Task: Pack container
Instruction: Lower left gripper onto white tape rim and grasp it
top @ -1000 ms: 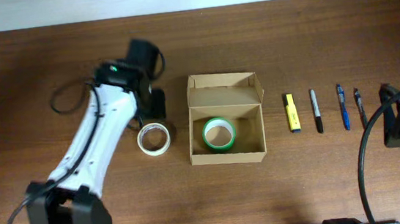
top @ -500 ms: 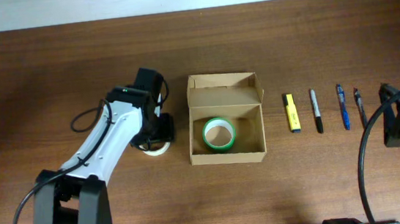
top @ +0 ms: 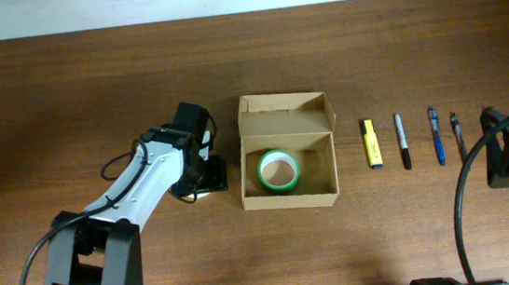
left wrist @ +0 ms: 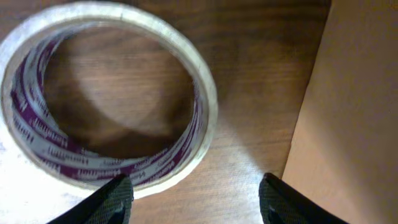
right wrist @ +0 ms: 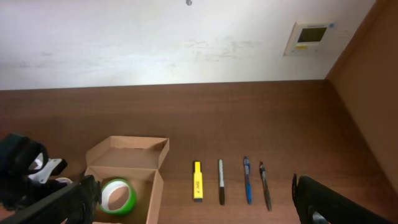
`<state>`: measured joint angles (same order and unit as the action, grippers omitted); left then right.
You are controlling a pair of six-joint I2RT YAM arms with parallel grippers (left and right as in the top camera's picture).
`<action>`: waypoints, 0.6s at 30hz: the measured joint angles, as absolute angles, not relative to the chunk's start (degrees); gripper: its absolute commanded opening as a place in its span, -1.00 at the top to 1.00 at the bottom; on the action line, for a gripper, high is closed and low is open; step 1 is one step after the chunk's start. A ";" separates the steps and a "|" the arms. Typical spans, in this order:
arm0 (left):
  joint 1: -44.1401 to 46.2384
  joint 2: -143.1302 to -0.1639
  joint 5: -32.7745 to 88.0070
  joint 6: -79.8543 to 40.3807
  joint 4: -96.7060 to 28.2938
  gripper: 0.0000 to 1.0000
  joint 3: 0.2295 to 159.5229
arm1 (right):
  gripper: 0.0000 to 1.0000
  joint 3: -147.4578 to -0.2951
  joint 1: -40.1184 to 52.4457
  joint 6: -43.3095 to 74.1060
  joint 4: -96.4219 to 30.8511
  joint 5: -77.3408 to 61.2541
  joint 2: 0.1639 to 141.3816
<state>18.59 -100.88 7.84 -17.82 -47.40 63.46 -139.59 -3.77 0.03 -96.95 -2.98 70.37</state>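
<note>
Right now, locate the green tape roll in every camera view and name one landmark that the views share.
Overhead: the green tape roll lies inside the open cardboard box, near the picture's centre.
Left wrist: not in it; only the box's outer wall shows, at the right edge.
Right wrist: bottom left, inside the box.
Shared landmark: the cardboard box.

Tan cardboard box (top: 285, 117); green tape roll (top: 276, 155); whitish tape roll (left wrist: 209, 107) with a purple-printed lining, perhaps lettering; yellow highlighter (top: 371, 142); all on a dark brown wood-grain table (top: 90, 83).

Even overhead light, sharp; left wrist close-up soft, tape roll (left wrist: 109, 102) shadowed, glare below
</note>
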 measured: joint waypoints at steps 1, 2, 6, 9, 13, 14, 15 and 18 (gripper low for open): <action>18.70 -100.88 7.97 -17.80 -46.81 -0.28 63.18 | -0.97 -139.59 -3.77 0.03 -96.95 -3.05 70.37; 18.83 -100.88 7.99 -17.78 -46.44 -0.28 62.96 | -0.97 -139.59 -3.77 -0.01 -96.95 -3.07 70.37; 19.88 -101.08 7.66 -17.37 -45.50 -0.28 62.43 | -0.97 -139.59 -3.77 0.01 -96.95 -3.07 70.37; 20.75 -102.35 7.27 -16.88 -44.51 -0.13 62.43 | -0.98 -139.59 -3.77 -0.01 -96.95 -3.09 70.37; 21.80 -104.90 6.98 -16.29 -44.27 0.58 62.37 | -0.98 -139.59 -3.77 0.01 -96.95 -3.09 70.37; 21.98 -105.25 6.90 -16.27 -44.29 0.74 62.35 | -0.98 -139.59 -3.77 -0.01 -96.95 -3.09 70.37; 22.15 -105.41 6.85 -16.03 -44.27 0.85 62.33 | -0.98 -139.59 -3.77 0.03 -96.95 -3.09 70.37; 22.37 -105.45 6.85 -15.94 -44.29 0.96 62.33 | -0.98 -139.59 -3.77 0.03 -96.95 -3.09 70.37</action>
<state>22.37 -105.45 6.85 -15.94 -44.29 62.33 -139.59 -3.77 0.03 -96.95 -3.09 70.37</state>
